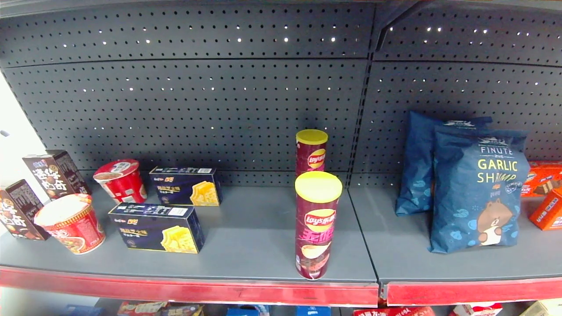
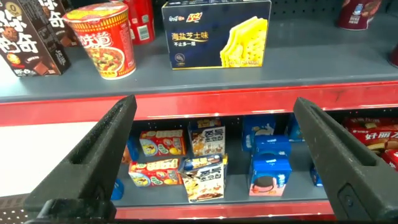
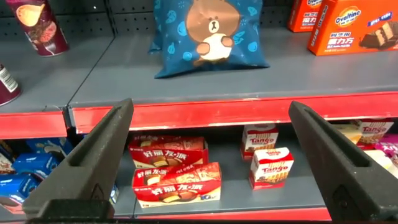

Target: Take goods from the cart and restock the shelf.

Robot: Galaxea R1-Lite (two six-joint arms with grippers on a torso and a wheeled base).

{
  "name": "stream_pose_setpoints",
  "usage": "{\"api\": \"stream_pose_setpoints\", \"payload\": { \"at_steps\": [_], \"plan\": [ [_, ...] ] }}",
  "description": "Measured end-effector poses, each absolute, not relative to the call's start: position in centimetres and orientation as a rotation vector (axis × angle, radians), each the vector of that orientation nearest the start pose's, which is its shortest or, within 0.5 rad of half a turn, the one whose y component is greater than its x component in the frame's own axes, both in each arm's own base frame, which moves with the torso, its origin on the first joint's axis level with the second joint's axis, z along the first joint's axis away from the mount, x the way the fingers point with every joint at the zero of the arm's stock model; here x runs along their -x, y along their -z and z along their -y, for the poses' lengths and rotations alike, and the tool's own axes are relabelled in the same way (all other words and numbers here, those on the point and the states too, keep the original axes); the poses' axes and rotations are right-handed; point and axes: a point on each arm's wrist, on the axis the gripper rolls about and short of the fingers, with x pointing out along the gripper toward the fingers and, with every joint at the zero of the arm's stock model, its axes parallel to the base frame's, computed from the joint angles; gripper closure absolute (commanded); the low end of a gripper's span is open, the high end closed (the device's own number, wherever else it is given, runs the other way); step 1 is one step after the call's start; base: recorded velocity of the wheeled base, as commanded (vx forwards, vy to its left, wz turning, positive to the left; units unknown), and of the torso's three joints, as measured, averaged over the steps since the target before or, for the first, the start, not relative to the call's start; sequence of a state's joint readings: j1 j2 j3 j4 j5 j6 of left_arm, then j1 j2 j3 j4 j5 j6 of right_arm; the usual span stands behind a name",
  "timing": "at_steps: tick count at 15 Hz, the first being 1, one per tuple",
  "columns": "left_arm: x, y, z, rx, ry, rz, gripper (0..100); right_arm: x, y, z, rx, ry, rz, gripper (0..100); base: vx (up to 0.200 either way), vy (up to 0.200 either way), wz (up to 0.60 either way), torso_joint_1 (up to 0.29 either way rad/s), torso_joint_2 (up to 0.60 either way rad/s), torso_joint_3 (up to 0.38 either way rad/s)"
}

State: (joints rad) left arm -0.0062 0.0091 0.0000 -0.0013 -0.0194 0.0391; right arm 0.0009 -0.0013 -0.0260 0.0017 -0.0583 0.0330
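**Both grippers empty in front of a part-stocked shelf**

The left gripper point(image 2: 214, 106) and the right gripper point(image 3: 211, 107) both have their fingers spread wide with nothing between them. Each is level with the red front edge of the shelf point(image 1: 254, 237).

The goods stand on that shelf. In the head view, from 9 o'clock across:
- two dark brown boxes point(image 1: 48, 175)
- two red noodle cups point(image 1: 72, 221)
- two navy cracker boxes point(image 1: 158, 228)
- two crisp tubes point(image 1: 317, 224) at the centre, the second behind the first toward 12 o'clock
- two blue snack bags point(image 1: 476, 193) at 3 o'clock
- at least two orange boxes point(image 1: 546, 213), partly cut off by the edge of the view

How each will likely handle:
- **Boxes:** stiff and light, with flat faces. Close across the narrow sides.
- **Noodle cups:** light, thin-walled and tapered. Hold them gently just under the rim.
- **Crisp tubes:** rigid and smooth, but tall and easily tipped. Grip around the middle of the body.
- **Snack bags:** soft and air-filled, with brittle contents. Pinch the top seam rather than squeezing the belly.
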Motion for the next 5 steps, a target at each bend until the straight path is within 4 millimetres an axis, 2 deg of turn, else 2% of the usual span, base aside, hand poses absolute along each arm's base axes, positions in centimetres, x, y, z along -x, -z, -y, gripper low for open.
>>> {"api": "stream_pose_setpoints", "payload": {
  "at_steps": [5],
  "plan": [
    [2.21, -7.58, 0.03, -0.038, 0.024, -0.007, 0, 2.5, -8.24, 0.13, -0.028, 0.056, 0.026, 0, 0.0, 0.0, 0.0, 0.0, 0.0, 0.0]
  ]
}}
